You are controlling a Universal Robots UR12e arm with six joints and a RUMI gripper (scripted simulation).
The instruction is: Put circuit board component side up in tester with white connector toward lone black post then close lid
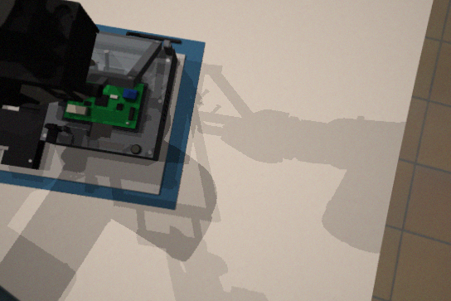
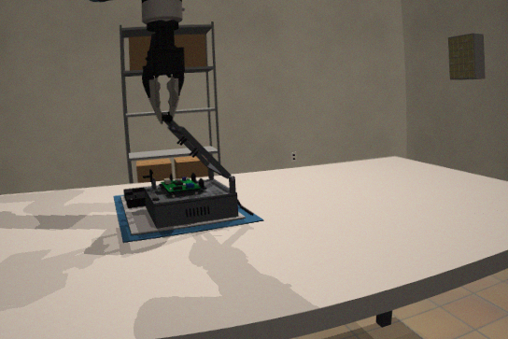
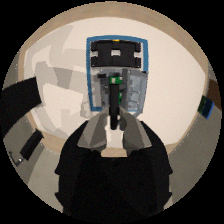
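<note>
Circuit board (image 1: pixel 109 104): green, flat in tester (image 1: pixel 163 99), white connector (image 1: pixel 77 109) at left.
Lid (image 1: pixel 120 55): clear, tilted above board.
Mat (image 1: pixel 187 128): blue, beneath tester.

No readable text, labels, brands or numbers anywhere. Circuit board (image 1: pixel 109 105) below the claw: chips and white connector bare of legible print. Tester (image 2: pixel 196 212) casing, blue mat (image 1: pixel 188 87), shelf boxes (image 2: pixel 192 49) behind the claw, wall panel (image 2: pixel 466 56) far off: all unmarked.
</note>
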